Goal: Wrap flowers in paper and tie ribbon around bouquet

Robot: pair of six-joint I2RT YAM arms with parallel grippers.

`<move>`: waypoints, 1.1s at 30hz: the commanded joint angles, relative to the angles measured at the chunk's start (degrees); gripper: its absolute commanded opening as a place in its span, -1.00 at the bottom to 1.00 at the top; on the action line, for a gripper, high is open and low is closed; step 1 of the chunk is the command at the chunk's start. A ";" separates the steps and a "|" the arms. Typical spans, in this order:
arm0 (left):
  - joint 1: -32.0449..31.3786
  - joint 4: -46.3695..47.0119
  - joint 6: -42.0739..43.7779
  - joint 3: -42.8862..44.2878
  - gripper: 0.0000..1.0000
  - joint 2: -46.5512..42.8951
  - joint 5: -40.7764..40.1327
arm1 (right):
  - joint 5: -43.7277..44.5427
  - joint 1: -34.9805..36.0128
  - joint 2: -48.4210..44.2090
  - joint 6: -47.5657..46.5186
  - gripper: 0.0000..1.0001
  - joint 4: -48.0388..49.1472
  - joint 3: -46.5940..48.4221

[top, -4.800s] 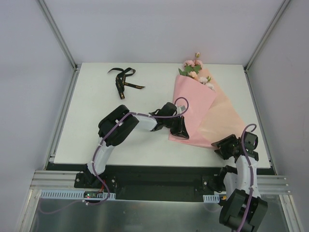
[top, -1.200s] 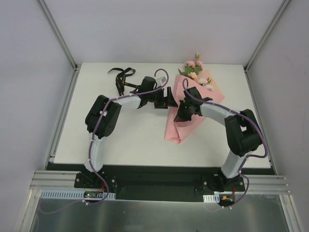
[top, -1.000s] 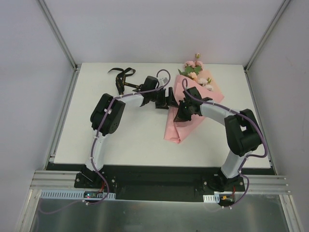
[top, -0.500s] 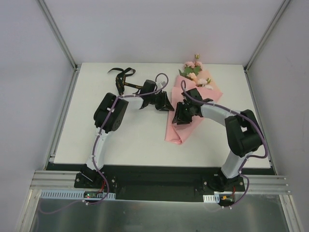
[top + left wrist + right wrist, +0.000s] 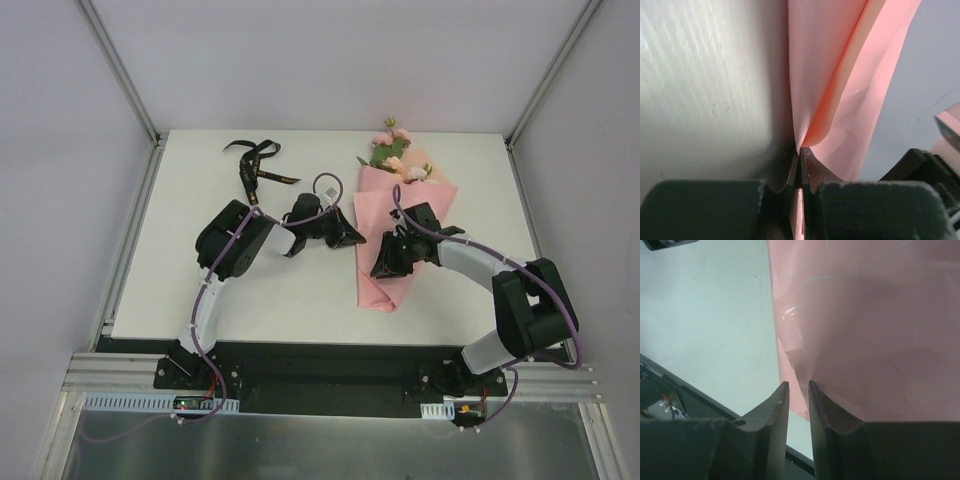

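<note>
The bouquet lies on the white table (image 5: 300,290), a cone of pink paper (image 5: 380,200) with its narrow end toward me. The flowers (image 5: 390,150) stick out of its far, wide end. My left gripper (image 5: 352,238) is at the cone's left side. In the left wrist view it (image 5: 800,151) is shut on a thin fold of the paper (image 5: 840,75). My right gripper (image 5: 383,268) sits low over the cone's lower half. In the right wrist view it (image 5: 798,384) has a narrow gap between its jaws, with nothing clamped and one fingertip (image 5: 812,390) against the paper (image 5: 865,315). The black ribbon (image 5: 255,165) lies loose at the far left.
Grey enclosure walls and metal frame posts (image 5: 120,70) border the table on three sides. The black mounting rail (image 5: 320,365) runs along the near edge.
My left gripper has closed on the paper's left edge. My right gripper has partly closed its jaws and slid nearer along the cone. The bouquet has turned slightly, its tip now nearer and farther right.
</note>
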 commanded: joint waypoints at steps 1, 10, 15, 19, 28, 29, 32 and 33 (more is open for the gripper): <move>-1.24 8.85 -6.82 -5.22 -1.00 -2.32 -6.79 | -1.35 -0.02 -1.61 0.23 -0.58 2.27 -2.70; -1.50 3.96 -5.33 -5.50 -0.90 -3.29 -6.54 | -0.90 -1.34 1.90 -0.57 -0.82 6.84 -6.57; -0.98 -8.59 3.44 -4.62 -0.36 -7.76 -5.12 | -1.87 -1.78 3.39 -2.93 -0.87 7.11 -6.83; -0.98 -21.45 13.47 -3.73 -0.28 -15.92 -8.01 | -2.83 -2.48 4.53 -4.17 -0.90 7.29 -7.01; -4.75 -25.16 16.13 -3.22 -0.84 -20.71 -6.90 | -4.33 -2.75 4.71 -4.78 -0.92 7.46 -6.57; -5.80 -24.11 15.16 -2.42 -0.89 -19.22 -4.01 | -4.33 -2.75 4.36 -4.61 -0.91 7.29 -6.48; -7.04 -22.52 12.34 -0.40 -1.00 -13.59 -1.96 | -4.85 -2.92 3.92 -3.91 -0.92 7.02 -6.04; -7.13 -22.52 12.17 -0.66 -1.00 -11.75 -2.22 | -5.12 -3.18 3.66 -3.64 -0.92 7.02 -5.87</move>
